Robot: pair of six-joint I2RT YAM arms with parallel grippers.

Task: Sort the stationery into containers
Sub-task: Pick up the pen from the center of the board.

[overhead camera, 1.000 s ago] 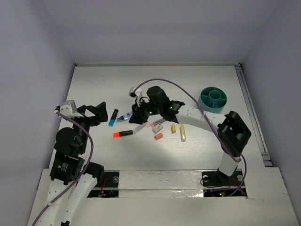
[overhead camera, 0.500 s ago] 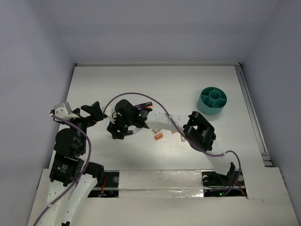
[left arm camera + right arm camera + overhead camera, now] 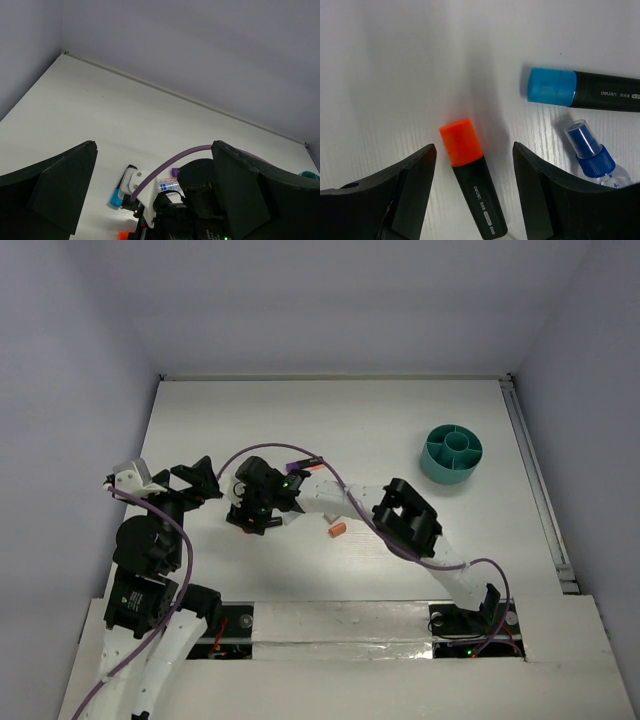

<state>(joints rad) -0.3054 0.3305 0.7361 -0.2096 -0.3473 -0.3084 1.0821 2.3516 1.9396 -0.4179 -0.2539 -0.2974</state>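
My right gripper [image 3: 472,152] is open and low over the table, its jaws on either side of the orange highlighter [image 3: 472,187], black-bodied with an orange cap; they do not touch it. A blue-capped black marker [image 3: 580,90] and the blue-white pen [image 3: 594,156] lie just to the right. From above, the right gripper [image 3: 249,519] hides these. The orange stub [image 3: 338,530] lies by the right forearm. The teal organiser [image 3: 452,453] stands far right. My left gripper [image 3: 203,478] is open and empty, raised left of the right gripper, also seen in its own view [image 3: 153,145].
The right arm [image 3: 360,505] stretches across the table's middle and covers the other pens. Its purple cable [image 3: 165,165] loops in front of the left wrist camera. A purple marker tip [image 3: 174,172] shows behind it. Walls close in the table's back and sides.
The right arm has swung left from the middle cluster and come down over the orange highlighter. The left gripper has shifted slightly left.
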